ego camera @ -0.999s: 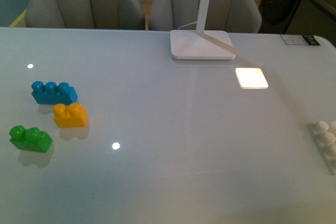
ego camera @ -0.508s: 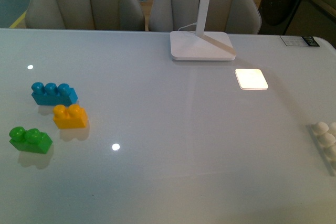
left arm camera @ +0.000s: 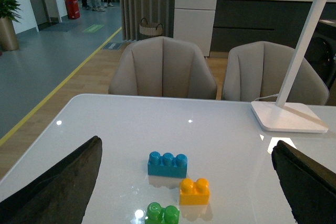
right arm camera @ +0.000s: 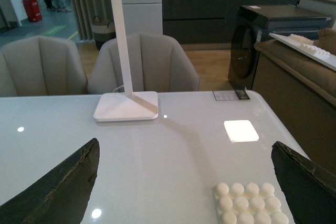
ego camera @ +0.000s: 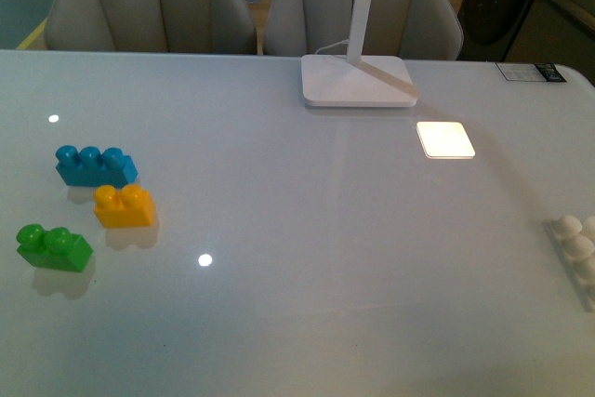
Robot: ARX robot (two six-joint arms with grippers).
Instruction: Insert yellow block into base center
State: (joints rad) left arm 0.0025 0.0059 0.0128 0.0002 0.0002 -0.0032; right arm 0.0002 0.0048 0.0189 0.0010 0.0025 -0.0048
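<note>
- Glossy white bench [ego camera: 307, 230] in an open room, two chairs [ego camera: 149, 2] behind it. Front view: yellow block [ego camera: 124, 205] sits upright near the left side, studs up. A blue brick [ego camera: 95, 165] is just behind it and a green brick [ego camera: 54, 246] is near its front-left. The base [ego camera: 578, 246] is well apart at the right edge, only partly in frame. White lamp foot [ego camera: 358, 79] at the far middle. Neither arm shows.
- Left wrist view: left pincer [left arm camera: 186, 148] spread wide, holding nothing, raised over the bench. Yellow block [left arm camera: 194, 191] lies between the finger lines, close to blue and green but looks apart from both.
- Right wrist view: right pincer [right arm camera: 185, 148] also spread, empty. The base [right arm camera: 251, 203] lies flat below it with nothing on its studs.
- Handling, my read: the block looks light, rigid and not fragile, and its slick plastic may slip. Pinch the flat side walls below the studs, not the round studs. The short ends look freest, since the blue brick crowds the far long face.
</note>
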